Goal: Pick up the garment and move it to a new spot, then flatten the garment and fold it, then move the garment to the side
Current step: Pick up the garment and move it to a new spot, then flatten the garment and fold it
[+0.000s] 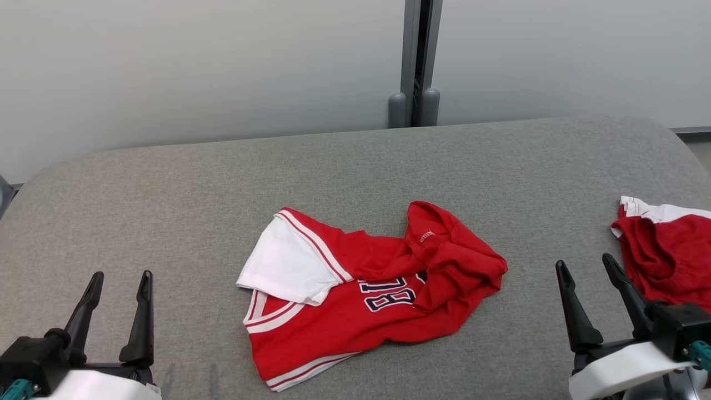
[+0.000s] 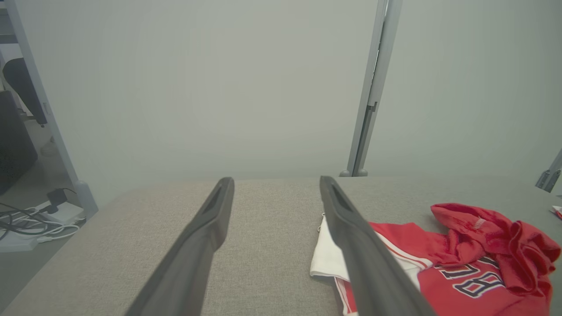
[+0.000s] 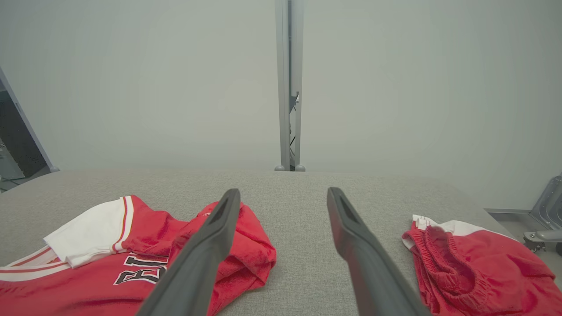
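Crumpled jersey [image 1: 366, 289] at the centre of the table [image 1: 166, 194], left gripper [image 1: 123, 274] and right gripper [image 1: 584, 261] open and empty: pinching its bunched right side risks lifting doubled layers, or snagging the nearby red shorts [image 1: 666, 255].

Place: a lab or office room, it seems
Signs: frosted partition panels [image 1: 194, 66], metal post [image 1: 414, 55], grey padded desk [image 1: 166, 194], cables [image 2: 26, 219] on the floor [image 2: 26, 259]

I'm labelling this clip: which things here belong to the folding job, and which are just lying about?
Job: red jersey, centre of the grey table; left gripper and right gripper, both open, empty.
Lying about: second red garment at the table's right edge; cables on the floor; partition post.
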Tool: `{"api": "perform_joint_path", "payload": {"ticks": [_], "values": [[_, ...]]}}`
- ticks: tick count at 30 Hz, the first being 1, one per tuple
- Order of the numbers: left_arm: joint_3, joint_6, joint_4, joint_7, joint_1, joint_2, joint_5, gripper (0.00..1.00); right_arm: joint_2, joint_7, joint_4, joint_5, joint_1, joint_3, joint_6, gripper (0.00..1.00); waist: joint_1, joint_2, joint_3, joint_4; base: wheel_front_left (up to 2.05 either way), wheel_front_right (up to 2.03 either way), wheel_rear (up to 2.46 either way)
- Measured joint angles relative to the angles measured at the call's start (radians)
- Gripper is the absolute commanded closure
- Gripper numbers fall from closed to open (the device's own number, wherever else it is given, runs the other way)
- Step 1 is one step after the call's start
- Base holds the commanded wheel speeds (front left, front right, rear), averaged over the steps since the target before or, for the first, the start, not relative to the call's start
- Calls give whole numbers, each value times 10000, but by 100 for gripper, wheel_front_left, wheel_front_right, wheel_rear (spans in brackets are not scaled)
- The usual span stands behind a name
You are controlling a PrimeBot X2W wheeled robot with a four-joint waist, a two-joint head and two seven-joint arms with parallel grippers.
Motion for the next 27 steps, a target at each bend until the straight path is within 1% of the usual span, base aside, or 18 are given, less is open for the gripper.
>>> {"api": "perform_joint_path", "payload": {"ticks": [20, 27], "values": [[-146, 96, -151, 88, -71, -10, -15, 0, -2, 115, -132, 23, -31, -65, 0, 0, 1, 0, 193, 17, 0, 0, 0], [-215, 102, -167, 54, -163, -29, -12, 0, -63, 257, 48, -54, -380, 245, 0, 0, 0, 0, 274, 147, 0, 0, 0]]}}
